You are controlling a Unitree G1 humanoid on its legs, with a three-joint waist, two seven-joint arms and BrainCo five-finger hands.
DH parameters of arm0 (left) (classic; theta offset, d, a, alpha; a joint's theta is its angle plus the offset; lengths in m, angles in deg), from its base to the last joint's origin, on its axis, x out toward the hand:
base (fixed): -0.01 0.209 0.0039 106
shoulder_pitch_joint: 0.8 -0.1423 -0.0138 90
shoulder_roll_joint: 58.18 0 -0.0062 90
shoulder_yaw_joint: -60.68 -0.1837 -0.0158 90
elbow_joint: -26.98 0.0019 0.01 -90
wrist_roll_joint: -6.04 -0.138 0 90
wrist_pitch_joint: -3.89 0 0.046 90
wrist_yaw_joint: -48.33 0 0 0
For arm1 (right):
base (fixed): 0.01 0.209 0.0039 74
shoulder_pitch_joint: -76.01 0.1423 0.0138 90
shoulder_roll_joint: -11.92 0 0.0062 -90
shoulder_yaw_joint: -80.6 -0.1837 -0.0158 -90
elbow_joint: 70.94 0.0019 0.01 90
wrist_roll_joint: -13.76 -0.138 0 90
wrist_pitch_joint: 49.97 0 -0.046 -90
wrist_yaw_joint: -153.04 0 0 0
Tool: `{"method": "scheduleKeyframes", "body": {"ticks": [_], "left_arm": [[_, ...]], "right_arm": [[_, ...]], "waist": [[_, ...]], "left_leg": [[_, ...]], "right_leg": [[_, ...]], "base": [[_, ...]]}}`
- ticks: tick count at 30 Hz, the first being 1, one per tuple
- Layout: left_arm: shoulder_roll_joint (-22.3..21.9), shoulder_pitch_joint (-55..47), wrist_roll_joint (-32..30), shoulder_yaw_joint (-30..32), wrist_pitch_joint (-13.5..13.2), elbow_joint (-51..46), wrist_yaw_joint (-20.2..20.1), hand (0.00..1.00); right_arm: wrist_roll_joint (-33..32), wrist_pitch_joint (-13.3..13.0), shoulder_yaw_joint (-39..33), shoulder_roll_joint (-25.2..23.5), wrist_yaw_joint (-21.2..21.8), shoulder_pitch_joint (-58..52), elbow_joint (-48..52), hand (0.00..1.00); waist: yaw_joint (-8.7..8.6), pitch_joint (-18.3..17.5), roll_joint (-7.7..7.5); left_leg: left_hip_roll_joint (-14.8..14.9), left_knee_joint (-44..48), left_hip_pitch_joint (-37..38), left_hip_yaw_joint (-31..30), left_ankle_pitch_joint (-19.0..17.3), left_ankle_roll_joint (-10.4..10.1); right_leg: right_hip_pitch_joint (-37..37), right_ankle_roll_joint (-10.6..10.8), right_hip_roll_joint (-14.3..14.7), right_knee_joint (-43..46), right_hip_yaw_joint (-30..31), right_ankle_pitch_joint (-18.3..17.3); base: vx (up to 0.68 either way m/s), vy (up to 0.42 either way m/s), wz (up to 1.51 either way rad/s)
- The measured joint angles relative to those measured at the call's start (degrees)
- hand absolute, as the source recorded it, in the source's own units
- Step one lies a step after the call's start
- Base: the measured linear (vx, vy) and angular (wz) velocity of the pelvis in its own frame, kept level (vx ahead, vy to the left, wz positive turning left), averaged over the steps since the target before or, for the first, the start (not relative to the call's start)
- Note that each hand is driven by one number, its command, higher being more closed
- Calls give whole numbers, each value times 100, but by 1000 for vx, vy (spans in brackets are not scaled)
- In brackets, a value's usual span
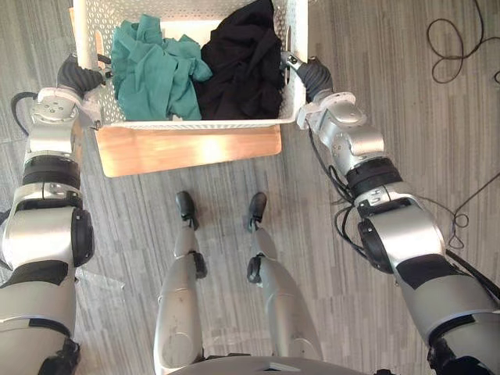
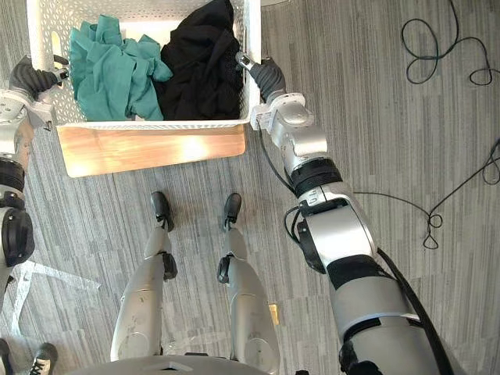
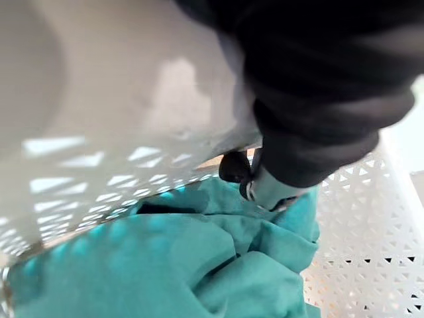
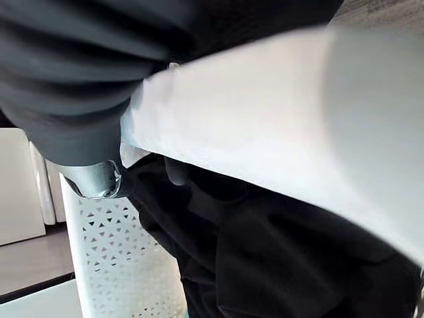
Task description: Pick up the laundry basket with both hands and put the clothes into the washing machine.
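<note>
We've got the basket at twelve o'clock on the wooden worktop, long axis nine-to-three. The left robot hand hooks its nine o'clock wall, the right robot hand its three o'clock, clothes inside.

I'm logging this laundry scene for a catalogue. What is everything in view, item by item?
laundry basket: one, white, perforated, over the wooden stand
teal clothes: one heap, teal, basket's left half
black clothes: one heap, black, basket's right half
wooden stand: one, light brown, below the basket
floor: grey planks, all around
left hand: one, dark-covered, hooked over the basket's left wall
right hand: one, dark-covered, hooked over the basket's right wall
</note>
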Motion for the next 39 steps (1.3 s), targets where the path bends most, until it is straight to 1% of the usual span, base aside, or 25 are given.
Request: {"method": "scheduleKeyframes", "body": {"ticks": [4, 5, 8, 10, 11, 12, 13, 14, 16, 17, 19, 20, 21, 22, 25, 27, 29, 30, 33, 34, 35, 36, 37, 38, 39], "left_arm": [[23, -9, -20, -7, -61, -191, 214, 100], [-14, -10, -1, -22, -119, -224, 317, 100], [-63, -77, 114, -230, -121, -570, 527, 100], [-97, -346, 429, -468, -131, -1396, 756, 100], [-100, -422, 545, -529, -142, -1627, 812, 100], [-93, -567, 755, -650, -159, -2051, 888, 100], [-91, -763, 988, -694, -199, -2465, 968, 100], [-87, -900, 1116, -694, -246, -2660, 1006, 100], [-52, -1599, 1721, -713, -484, -3396, 1050, 100], [-36, -1791, 1922, -735, -541, -3579, 1052, 100], [-26, -2560, 2550, -750, -766, -4423, 1049, 100], [-25, -3142, 2822, -772, -879, -4964, 1039, 100], [-23, -3411, 2927, -780, -900, -5163, 1031, 100], [-23, -3951, 3060, -788, -908, -5514, 1022, 100], [-83, -5223, 3225, -799, -907, -6093, 842, 100], [-424, -6268, 3226, -852, -902, -6376, 699, 100], [-907, -7275, 3226, -943, -838, -6491, 662, 100], [-999, -7463, 3226, -944, -813, -6495, 653, 100], [-1296, -8148, 3222, -998, -620, -6495, 618, 100], [-1320, -8228, 3220, -1002, -598, -6495, 610, 100], [-1356, -8338, 3212, -1008, -562, -6495, 604, 100], [-1386, -8393, 3205, -994, -537, -6495, 604, 100], [-1394, -8433, 3192, -980, -513, -6495, 605, 100], [-1395, -8444, 3167, -961, -507, -6495, 605, 100], [-1428, -8473, 3098, -907, -482, -6495, 605, 100]], "right_arm": [[-25, 2, -68, 5, -167, -79, 356, 100], [-39, 0, -161, -16, -213, -101, 408, 100], [-95, 0, -330, 50, -381, -264, 752, 100], [-205, -18, -671, 180, -503, -686, 1508, 100], [-231, -36, -752, 213, -522, -773, 1644, 100], [-248, -58, -892, 285, -593, -1025, 2018, 100], [-292, -134, -995, 362, -623, -1348, 2487, 100], [-295, -176, -1063, 383, -625, -1524, 2726, 100], [-295, -361, -1143, 503, -629, -2245, 3588, 100], [-296, -412, -1152, 556, -629, -2445, 3784, 100], [-295, -591, -1277, 720, -617, -3184, 4482, 100], [-293, -705, -1370, 765, -580, -3681, 4841, 100], [-293, -739, -1385, 790, -552, -3884, 4942, 100], [-291, -775, -1389, 805, -431, -4252, 5065, 100], [-192, -791, -1383, 798, -63, -4997, 5090, 100], [-54, -791, -1377, 772, 241, -5698, 5090, 100], [104, -785, -1394, 522, 473, -6386, 5082, 100], [220, -775, -1412, 428, 536, -6543, 5083, 100], [794, -738, -1627, -127, 807, -7347, 5135, 100], [897, -739, -1656, -218, 817, -7481, 5156, 100], [1038, -738, -1754, -428, 885, -7767, 5259, 100], [1144, -743, -1817, -585, 932, -7975, 5378, 100], [1179, -742, -1865, -748, 957, -8184, 5499, 100], [1179, -744, -1874, -823, 975, -8272, 5541, 100], [1179, -744, -1869, -943, 1004, -8367, 5541, 100]], "waist": [[2, 0, 0], [14, 0, 0], [20, 1, 0], [25, 2, 2], [26, 3, 3], [35, 4, 5], [38, 5, 6], [35, 5, 6], [33, 5, 6], [33, 3, 9], [28, 0, 15], [24, -1, 17], [19, -2, 18], [5, -5, 23], [-121, -72, 118], [-153, -165, 240], [-213, -379, 359], [-234, -419, 365], [-387, -750, 343], [-416, -823, 331], [-454, -1004, 292], [-496, -1105, 261], [-569, -1156, 207], [-594, -1186, 161], [-599, -1250, 46]], "left_leg": [[21, 2, -78, 17, 20, 24], [19, 33, -78, 18, 40, 50], [10, 35, -91, 5, 40, 51], [-4, 37, -107, -57, 46, 60], [-12, 38, -99, -79, 48, 64], [-16, 38, -57, -101, 39, 68], [-18, 38, 20, -112, 27, 81], [-20, 38, 76, -113, 17, 77], [-18, 38, 407, -109, -64, 55], [-19, 37, 482, -111, -91, 23], [-23, 37, 719, -120, -169, 5], [-31, 37, 869, -130, -200, 2], [-37, 38, 955, -136, -205, 11], [-58, 37, 1121, -178, -229, 28], [-104, 37, 1437, -290, -320, 38], [-153, 37, 1748, -311, -435, 50], [-205, 37, 2028, -307, -554, 65], [-216, 38, 2110, -300, -587, 69], [-280, 37, 2514, -236, -778, 91], [-292, 38, 2571, -202, -820, 66], [-302, 38, 2649, -107, -916, 85], [-314, 41, 2728, -73, -956, 85], [-315, 54, 2891, -10, -1026, 84], [-301, 205, 2909, 21, -1124, 70], [-234, 851, 2808, -21, -1484, 52]], "right_leg": [[-94, -11, 22, 1, 9, 22], [-96, -41, 20, 2, -2, 101], [-95, -20, 9, 3, -35, 125], [-77, -20, -5, 3, -79, 125], [-59, -20, -10, 3, -89, 125], [-1, -14, -11, 0, -94, 115], [79, -4, -14, -2, -102, 95], [139, 1, -16, -2, -105, 77], [457, -9, -10, -3, -98, -14], [544, -9, -10, -2, -108, -39], [796, -20, -2, -2, -177, -158], [963, -29, 0, -1, -204, -203], [1051, -27, 0, -1, -209, -221], [1215, -24, -5, -1, -210, -280], [1591, 4, -23, -1, -240, -423], [1910, 55, -58, 4, -240, -532], [2099, 121, -95, 189, -216, -696], [2164, 147, -109, 227, -203, -741], [2466, 250, -180, 358, -99, -977], [2496, 238, -189, 364, -63, -1021], [2514, 228, -196, 382, 37, -1066], [2556, 243, -197, 384, 117, -1078], [2671, 257, -195, 398, 197, -1104], [2695, 267, -195, 442, 262, -1124], [2694, 288, -195, 605, 475, -1137]], "base": [[9, 131, -4], [37, 141, -2], [45, 162, 4], [36, 168, 11], [25, 171, 9], [11, 168, 7], [1, 167, 5], [-14, 156, 2], [-38, 151, 0], [-35, 122, 5], [2, 90, 10], [33, 92, 9], [61, 113, 8], [79, 94, 8], [88, 77, 16], [176, 100, 13], [183, 66, 4], [151, 44, -3], [107, 39, -8], [75, 35, -22], [63, 26, -30], [88, 28, -36], [86, 25, -31], [86, 18, -52], [53, 10, -94]]}}
